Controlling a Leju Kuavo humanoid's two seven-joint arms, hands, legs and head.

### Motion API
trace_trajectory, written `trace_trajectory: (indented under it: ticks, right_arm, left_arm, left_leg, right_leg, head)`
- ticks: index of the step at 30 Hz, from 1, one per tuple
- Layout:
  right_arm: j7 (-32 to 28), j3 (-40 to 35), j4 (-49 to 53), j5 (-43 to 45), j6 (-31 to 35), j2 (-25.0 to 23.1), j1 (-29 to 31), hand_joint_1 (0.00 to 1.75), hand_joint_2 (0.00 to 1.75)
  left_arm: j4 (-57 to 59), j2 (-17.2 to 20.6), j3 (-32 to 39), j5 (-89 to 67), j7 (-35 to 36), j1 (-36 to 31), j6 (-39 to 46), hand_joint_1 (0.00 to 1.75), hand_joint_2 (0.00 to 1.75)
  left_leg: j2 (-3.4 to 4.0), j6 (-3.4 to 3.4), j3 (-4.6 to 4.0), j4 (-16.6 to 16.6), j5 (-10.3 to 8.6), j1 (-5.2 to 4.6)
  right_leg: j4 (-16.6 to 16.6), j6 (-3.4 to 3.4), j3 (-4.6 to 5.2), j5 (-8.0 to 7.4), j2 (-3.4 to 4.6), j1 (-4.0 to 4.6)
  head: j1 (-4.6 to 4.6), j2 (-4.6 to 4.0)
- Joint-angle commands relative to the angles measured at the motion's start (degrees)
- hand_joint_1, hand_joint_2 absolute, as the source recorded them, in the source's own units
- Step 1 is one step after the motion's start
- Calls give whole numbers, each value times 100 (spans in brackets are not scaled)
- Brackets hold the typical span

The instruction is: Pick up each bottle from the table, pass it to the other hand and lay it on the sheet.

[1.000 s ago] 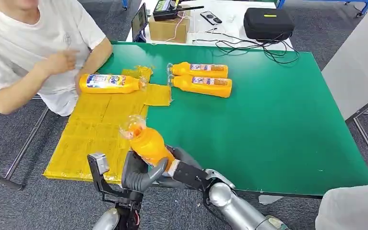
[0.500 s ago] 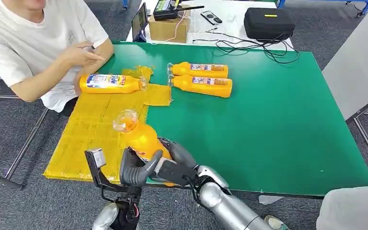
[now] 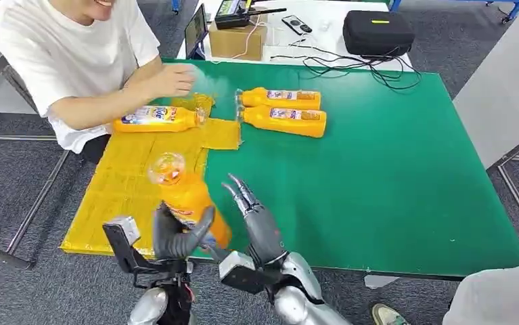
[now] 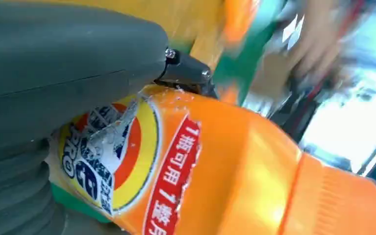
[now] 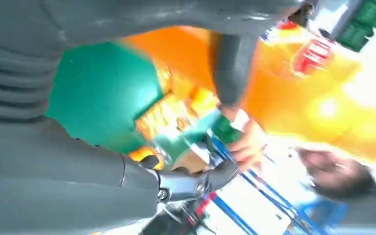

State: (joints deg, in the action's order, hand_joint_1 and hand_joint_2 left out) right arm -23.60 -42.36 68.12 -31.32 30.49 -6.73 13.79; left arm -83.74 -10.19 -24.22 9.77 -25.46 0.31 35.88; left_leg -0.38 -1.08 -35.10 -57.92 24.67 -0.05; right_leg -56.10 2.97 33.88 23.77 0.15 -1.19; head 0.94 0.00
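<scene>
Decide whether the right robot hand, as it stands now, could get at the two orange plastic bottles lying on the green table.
Probably yes: the right robot hand is open and empty, and bare green table lies between it and the two orange plastic bottles.

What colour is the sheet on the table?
Yellow. The sheet covers the green table's left part, clearest in the head view.

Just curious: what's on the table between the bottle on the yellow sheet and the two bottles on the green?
In the head view, a crumpled yellow wrapper and a corner of the sheet.
</scene>
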Motion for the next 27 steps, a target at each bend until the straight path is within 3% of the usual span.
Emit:
trace_trajectory:
  ticks: [1,4,10,11,13,15,18,22,25,26,27]
  right_arm:
    - [-87,548,461,-234,102,311,-409,0,0]
    - [-188,979,569,-275,202,244,-713,0,0]
    - [-497,1322,667,-238,476,146,-1057,0,0]
    - [-703,1419,691,-171,624,103,-1126,0,0]
    - [-824,1572,796,-39,618,91,-1300,0,0]
    - [-803,1696,789,3,584,98,-1498,0,0]
    - [-918,1704,706,172,446,54,-1579,0,0]
    - [-947,1612,688,172,365,37,-1600,0,0]
    - [-820,1514,729,205,101,45,-1606,0,0]
    - [-779,1433,795,212,-76,66,-1617,0,0]
    - [-772,1426,829,212,-87,65,-1630,0,0]
  left_arm:
    - [808,239,474,-1155,32,-323,148,175,175]
    - [831,246,803,-2214,296,-350,361,175,175]
    - [996,300,1079,-2515,465,-507,88,175,175]
    - [1211,339,1106,-3242,513,-667,412,175,175]
    - [1496,175,1674,-5207,736,-814,412,175,175]
    - [1849,274,2088,-6898,1163,-969,412,175,175]
    - [2330,647,1832,-7246,1520,-1152,271,175,175]
    - [2544,788,1622,-7497,1820,-1274,-101,175,175]
    - [2857,861,1402,-7549,2153,-1470,-795,175,175]
    - [3218,1017,1153,-7648,2372,-1676,-1494,175,175]
    - [3256,1046,1125,-7645,2362,-1714,-1519,175,175]
  left_leg:
    - [-26,5,23,10,0,5]
    - [-9,6,31,8,7,7]
    - [-10,8,24,7,6,7]
    - [-6,9,32,6,10,7]
    - [-17,10,27,5,7,9]
    - [-25,10,28,8,4,10]
    - [-10,10,44,13,9,9]
    - [0,13,37,9,9,10]
    - [-10,7,17,6,1,8]
    - [-11,9,27,5,5,12]
    - [-8,7,25,6,4,9]
  right_leg:
    - [11,-11,-33,7,-24,6]
    - [10,-15,-37,8,-10,7]
    - [7,-15,-31,8,-10,8]
    - [6,-18,-38,11,-8,9]
    - [4,-19,-35,12,-20,10]
    - [9,-18,-39,11,-26,11]
    - [14,-20,-51,10,-11,10]
    - [6,-23,-39,10,-6,11]
    - [4,-14,-22,7,-19,7]
    - [7,-17,-34,10,-19,12]
    - [6,-14,-30,8,-14,8]
  head:
    - [-4,0]
    - [-4,0]
    - [-2,0]
    - [-2,0]
    - [-2,0]
    - [-4,0]
    - [-4,0]
    - [-2,0]
    - [-4,0]
    - [-2,0]
    - [-4,0]
